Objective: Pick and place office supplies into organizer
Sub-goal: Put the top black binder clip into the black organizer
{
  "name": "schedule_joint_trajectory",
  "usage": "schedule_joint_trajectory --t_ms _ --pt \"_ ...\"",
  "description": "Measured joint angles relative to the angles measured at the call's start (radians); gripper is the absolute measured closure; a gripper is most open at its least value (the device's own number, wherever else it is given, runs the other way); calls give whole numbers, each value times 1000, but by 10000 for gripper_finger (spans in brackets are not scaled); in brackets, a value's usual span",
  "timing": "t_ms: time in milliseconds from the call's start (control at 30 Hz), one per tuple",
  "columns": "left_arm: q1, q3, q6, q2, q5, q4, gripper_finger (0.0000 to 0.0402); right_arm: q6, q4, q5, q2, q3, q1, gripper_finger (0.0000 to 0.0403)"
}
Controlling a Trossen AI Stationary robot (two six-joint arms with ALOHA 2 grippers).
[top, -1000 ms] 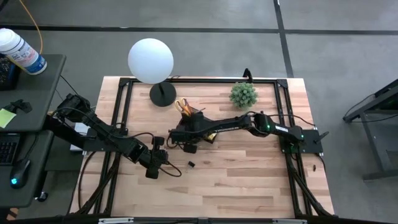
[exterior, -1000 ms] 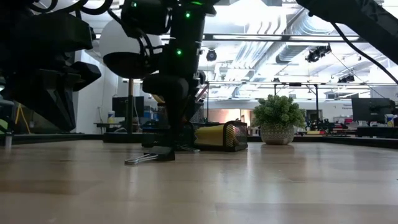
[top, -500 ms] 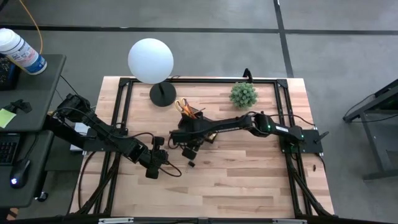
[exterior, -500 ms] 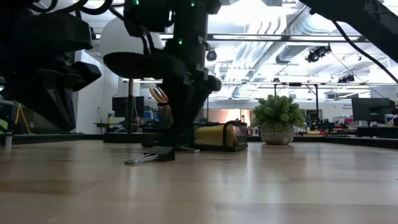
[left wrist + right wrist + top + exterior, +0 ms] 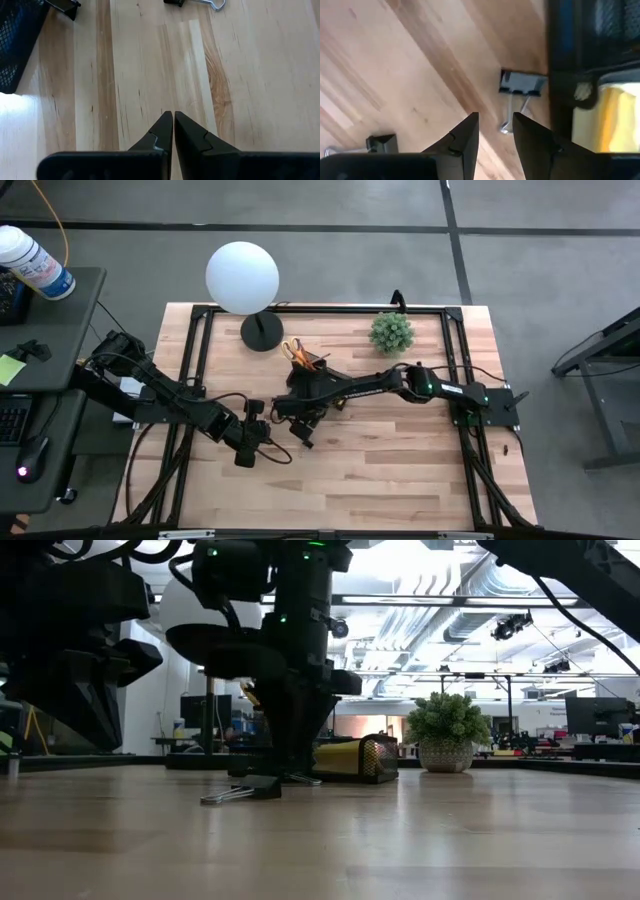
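**Right claw lined up on a binder clip**

Pale wooden worktop (image 5: 400, 470) carried the scene. Right claw (image 5: 495, 131) hung partly open and empty above a black binder clip (image 5: 521, 84) lying just beside the mesh organizer (image 5: 318, 376). A clean pick called for centring over the clip's body, not its wire handles. Left claw (image 5: 173, 126) waited shut, nearby.

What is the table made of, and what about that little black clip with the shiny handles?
The table looks like pale wood with a smooth finish: grain lines and plank seams run along it. The clip looks like metal: a dark, painted-looking body with thin, silvery wire handles, though that's a guess from its look.
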Motion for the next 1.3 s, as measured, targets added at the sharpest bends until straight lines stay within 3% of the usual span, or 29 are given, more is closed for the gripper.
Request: schedule_joint_trajectory --t_ms 667,1067,1300 --pt "0 0 0 0 0 0 394 -14 4 16 46 -1 -8 291" --pt "0 0 0 0 0 -1 394 -46 15 -15 63 3 -8 393" --pt "0 0 0 0 0 -1 394 -65 13 28 62 3 13 399"
